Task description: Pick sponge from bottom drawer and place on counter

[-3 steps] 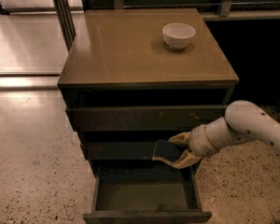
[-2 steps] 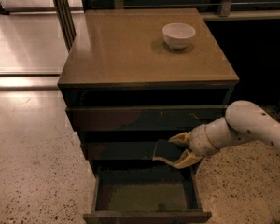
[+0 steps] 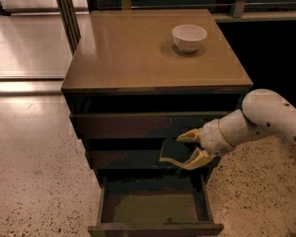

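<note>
My gripper (image 3: 191, 147) hangs in front of the middle drawer, above the open bottom drawer (image 3: 155, 209). Its two yellowish fingers are shut on the sponge (image 3: 172, 152), a small flat piece with a dark top and a yellowish underside, held tilted in the air. The bottom drawer is pulled out and its olive-tan floor shows bare. The counter (image 3: 138, 53) is the tan top of the cabinet, well above the gripper.
A white bowl (image 3: 189, 37) stands at the back right of the counter. Two shut drawers (image 3: 138, 125) sit above the open one. Speckled floor (image 3: 34, 172) lies to the left and right of the cabinet. My white arm (image 3: 266, 117) reaches in from the right.
The gripper with the sponge has risen a little in front of the middle drawer. The drawer and bowl have not moved.
</note>
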You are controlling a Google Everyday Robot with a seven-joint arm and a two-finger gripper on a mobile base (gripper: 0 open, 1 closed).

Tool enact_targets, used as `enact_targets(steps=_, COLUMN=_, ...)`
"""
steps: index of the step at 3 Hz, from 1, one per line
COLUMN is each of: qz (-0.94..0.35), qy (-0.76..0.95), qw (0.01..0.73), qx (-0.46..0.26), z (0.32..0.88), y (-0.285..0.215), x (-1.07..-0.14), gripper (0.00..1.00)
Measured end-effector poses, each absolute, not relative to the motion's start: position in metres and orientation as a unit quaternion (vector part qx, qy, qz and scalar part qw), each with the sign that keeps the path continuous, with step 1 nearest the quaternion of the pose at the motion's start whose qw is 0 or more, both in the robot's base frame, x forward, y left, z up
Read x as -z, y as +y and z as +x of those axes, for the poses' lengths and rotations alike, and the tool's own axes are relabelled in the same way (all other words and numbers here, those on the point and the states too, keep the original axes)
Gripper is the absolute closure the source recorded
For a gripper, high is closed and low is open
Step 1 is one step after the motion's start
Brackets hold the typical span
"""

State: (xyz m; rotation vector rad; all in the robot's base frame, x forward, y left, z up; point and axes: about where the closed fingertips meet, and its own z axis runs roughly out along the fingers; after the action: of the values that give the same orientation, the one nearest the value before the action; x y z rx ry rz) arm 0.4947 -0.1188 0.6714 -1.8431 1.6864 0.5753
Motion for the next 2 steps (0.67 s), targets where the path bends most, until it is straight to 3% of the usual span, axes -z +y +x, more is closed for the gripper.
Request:
enact_targets(steps=1, qz=-0.702, qy=0.636, qw=0.248, qx=-0.202, z=0.4933, y=-0.1194, x=-0.7434, gripper=1.0)
enact_targets(steps=2, qz=-0.702, qy=0.636, qw=0.248, qx=-0.202, z=0.4933, y=-0.1194, x=-0.7434, gripper=1.0)
